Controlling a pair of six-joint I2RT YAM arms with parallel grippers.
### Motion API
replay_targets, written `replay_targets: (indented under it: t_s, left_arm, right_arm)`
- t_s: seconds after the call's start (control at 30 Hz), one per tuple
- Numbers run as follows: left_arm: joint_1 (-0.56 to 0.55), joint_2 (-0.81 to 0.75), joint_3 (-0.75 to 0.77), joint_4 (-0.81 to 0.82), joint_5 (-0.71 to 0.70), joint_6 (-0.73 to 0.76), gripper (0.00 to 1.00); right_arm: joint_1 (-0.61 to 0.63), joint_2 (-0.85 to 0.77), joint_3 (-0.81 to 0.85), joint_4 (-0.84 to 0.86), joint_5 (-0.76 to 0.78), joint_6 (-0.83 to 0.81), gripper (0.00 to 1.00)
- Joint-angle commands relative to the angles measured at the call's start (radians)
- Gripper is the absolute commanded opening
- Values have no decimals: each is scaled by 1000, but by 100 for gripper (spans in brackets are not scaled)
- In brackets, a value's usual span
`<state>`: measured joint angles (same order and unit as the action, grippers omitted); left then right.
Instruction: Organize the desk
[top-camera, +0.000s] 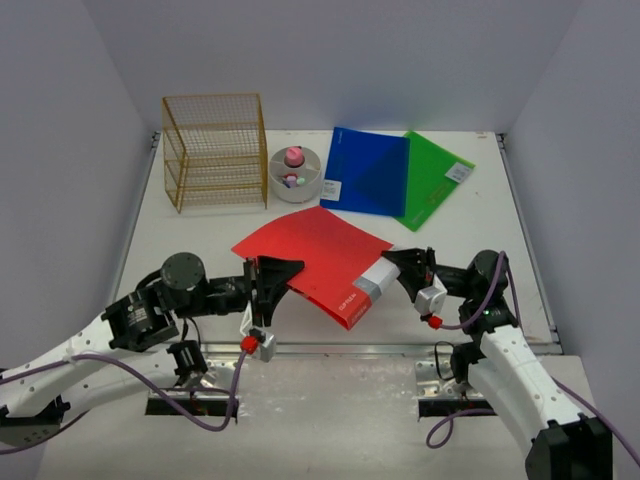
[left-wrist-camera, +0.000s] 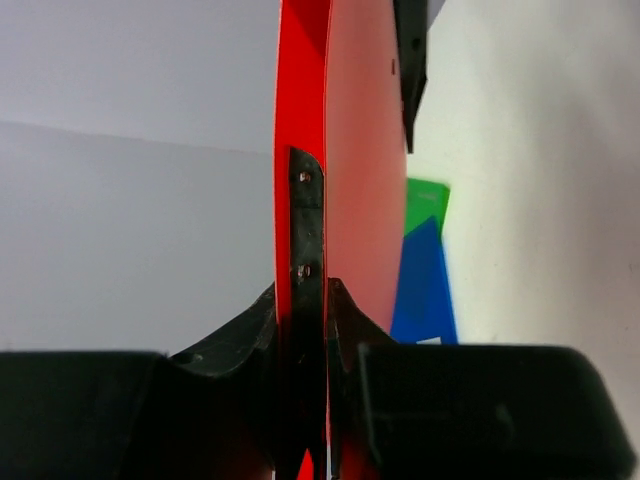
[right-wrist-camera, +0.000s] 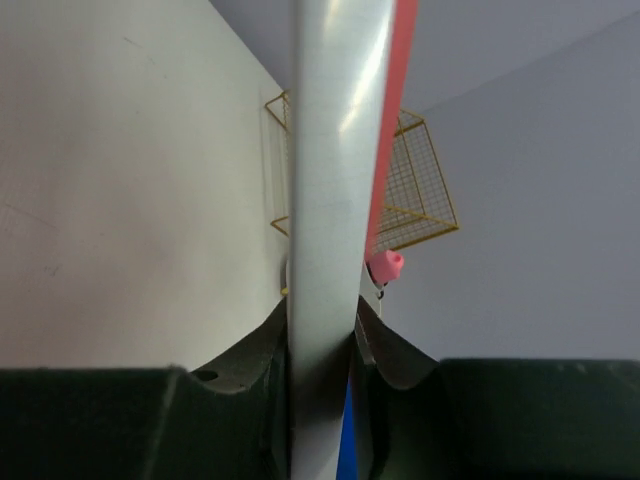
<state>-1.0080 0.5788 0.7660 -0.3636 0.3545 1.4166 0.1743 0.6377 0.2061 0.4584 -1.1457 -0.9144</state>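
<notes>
- Top view: clamped on a glossy red folder (top-camera: 318, 258) from both ends, left hand (top-camera: 280, 276) and right hand (top-camera: 395, 270), near middle of the flat, matte white tabletop (top-camera: 480, 270). Best bet: lift level, both ends together.
- Left wrist: pinched tight on the thin, bendy red edge; keep it snug, no twisting.
- Right wrist: squeezed onto the smooth grey spine (right-wrist-camera: 325, 200); maybe headed for the far-left gold wire rack (right-wrist-camera: 420, 190).

Robotics lab cell — white desk (top-camera: 470, 250) boxed by pale walls (top-camera: 60, 150), left arm (top-camera: 150, 312) and right arm (top-camera: 512, 352) mounted beside its rail (top-camera: 340, 348).
</notes>
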Motion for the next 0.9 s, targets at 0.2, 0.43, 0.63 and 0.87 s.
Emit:
replay_targets:
  t_s: [0.2,0.43,0.63,0.87]
  left_arm:
    - [-8,230,366,-228,45,-353,11]
    - [-9,314,447,-406,53,-316,20]
    - [-9,327,435,-396,6,-286,28]
    - [-12,343,455,-301,-81,-368,0]
  right_arm:
    - [28,94,155,185,-27,116,0]
    - [28,79,189,133,-35,129,0]
    - [28,83,201,125,-41,148,0]
    - [28,91,208,128,-51,163,0]
